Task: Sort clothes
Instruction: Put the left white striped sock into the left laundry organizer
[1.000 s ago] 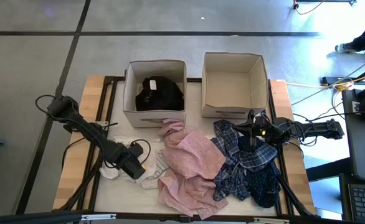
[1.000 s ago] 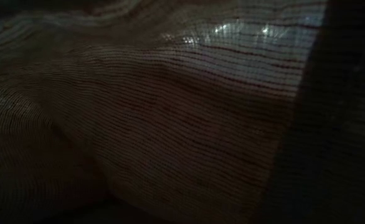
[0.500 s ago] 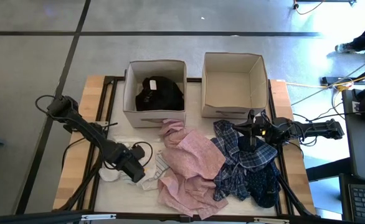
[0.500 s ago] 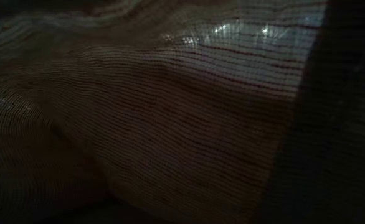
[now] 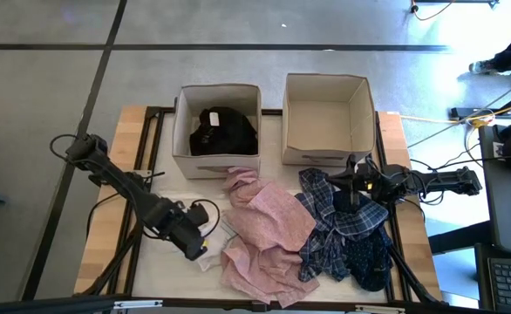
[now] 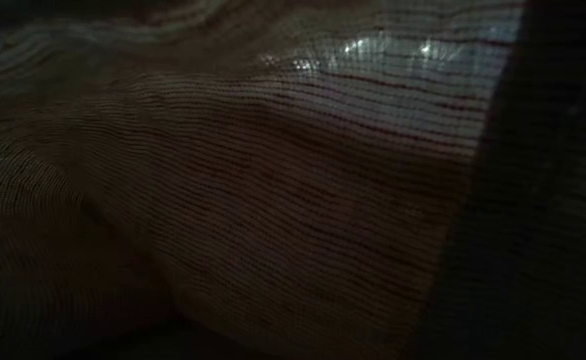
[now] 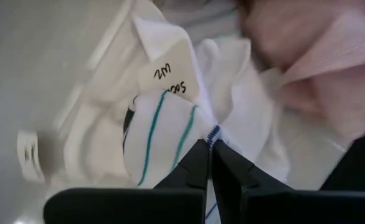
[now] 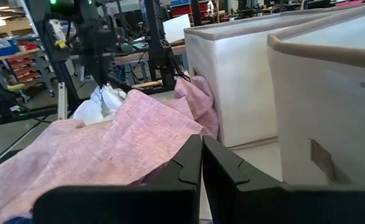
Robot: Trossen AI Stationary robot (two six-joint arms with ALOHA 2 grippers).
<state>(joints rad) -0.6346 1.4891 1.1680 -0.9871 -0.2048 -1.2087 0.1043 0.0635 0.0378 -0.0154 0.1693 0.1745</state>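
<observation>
My left gripper (image 5: 196, 234) is at the table's near left, shut on a white garment with teal stripes (image 7: 161, 134). More of the white garment (image 5: 207, 255) and a paper tag (image 7: 170, 78) lie under and beside it. The pale pink garment (image 5: 264, 231) lies spread at the near middle. The blue plaid garment (image 5: 347, 214) and the dark navy patterned one (image 5: 366, 262) lie at the near right. The black garment (image 5: 223, 131) lies in the left beige box (image 5: 186, 161). My right gripper (image 5: 353, 187) is shut over the plaid garment, with nothing between its fingers (image 8: 201, 149). My left gripper pinches the teal-striped garment between its two fingertips at an edge with blue stitching (image 7: 214, 131). The garment bunches out past the fingertips. I cannot tell whether it is lifted clear of the table below.
The right beige box (image 5: 325, 153) stands open beside the left one at the table's far side. Cloth lies against the low camera (image 6: 273, 200) and fills its view. Bare table (image 5: 164, 187) shows between the left box and my left arm.
My left gripper has gone a little toward the table's right and near edges. The part of the white garment that lay at its left side no longer shows there.
</observation>
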